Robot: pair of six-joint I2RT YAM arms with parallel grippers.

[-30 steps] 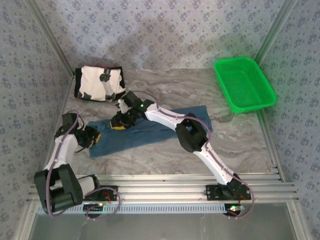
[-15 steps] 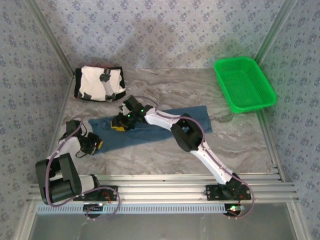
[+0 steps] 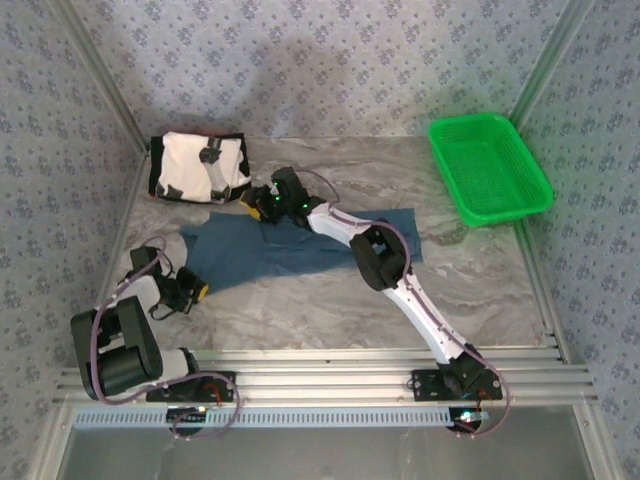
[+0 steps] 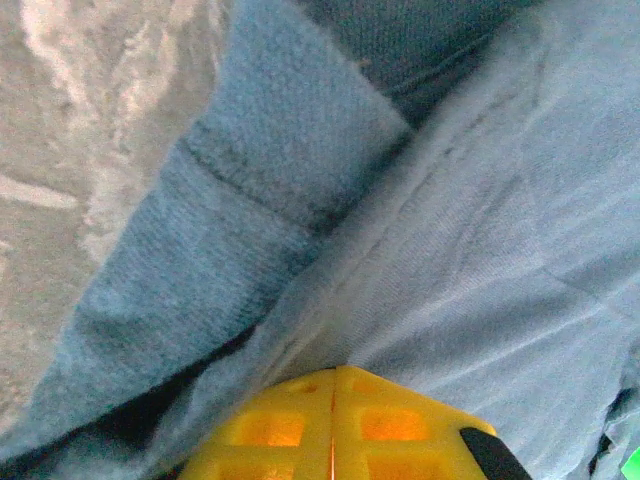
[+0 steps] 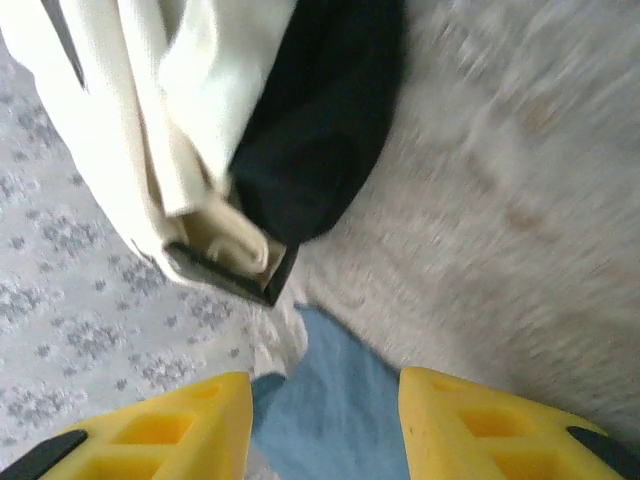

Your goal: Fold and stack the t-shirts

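The top camera looks down at the whole table point(image 3: 480, 290) from 6 o'clock. Both wrist cameras see the blue shirt point(image 4: 480, 250) from very near.

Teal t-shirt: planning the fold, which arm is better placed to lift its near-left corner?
Left. The left gripper is shut on the teal t-shirt there; the right gripper is open at its far edge.

text: none readable | labels: none | brands: none | numbers: none | signs: none on any surface
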